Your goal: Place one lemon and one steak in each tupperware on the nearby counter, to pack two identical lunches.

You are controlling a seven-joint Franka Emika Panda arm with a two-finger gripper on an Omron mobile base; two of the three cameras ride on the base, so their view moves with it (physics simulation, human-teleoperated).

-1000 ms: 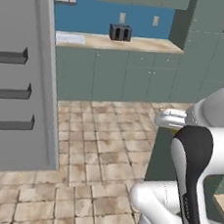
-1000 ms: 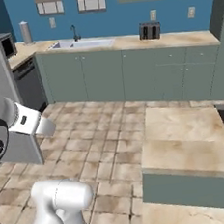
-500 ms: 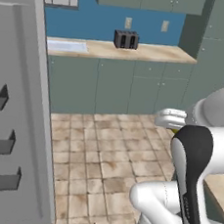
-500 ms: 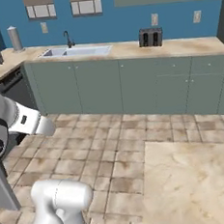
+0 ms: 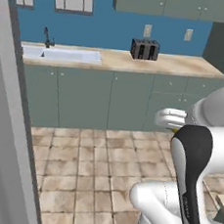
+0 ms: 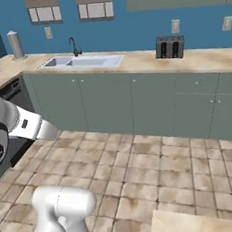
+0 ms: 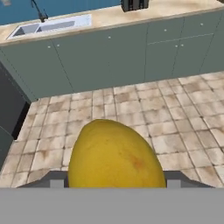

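Observation:
A yellow lemon (image 7: 116, 153) bulges large at the bottom of the hand view, raised over the tiled floor. My gripper (image 7: 116, 181) is shut on the lemon, and its grey fingertips (image 7: 56, 180) just peek out on either side of the fruit. Ahead runs the beige counter (image 7: 131, 13) over grey-green cabinet fronts, also seen in the base views (image 5: 178, 65) (image 6: 148, 62). The steak and the tupperware are out of view.
On the counter stand a dark toaster (image 5: 144, 49) (image 6: 169, 47) and a sink with faucet (image 5: 61, 54) (image 6: 82, 61). A tall grey appliance side (image 5: 4, 121) walls the left. A beige island corner (image 6: 199, 225) lies low right. Tiled floor (image 5: 102, 172) separates me from the cabinets.
The base has driven and turned, so the whole scene shifted: the sink counter and toaster now sit closer and lower in view, and the island top has slid mostly out of the frame.

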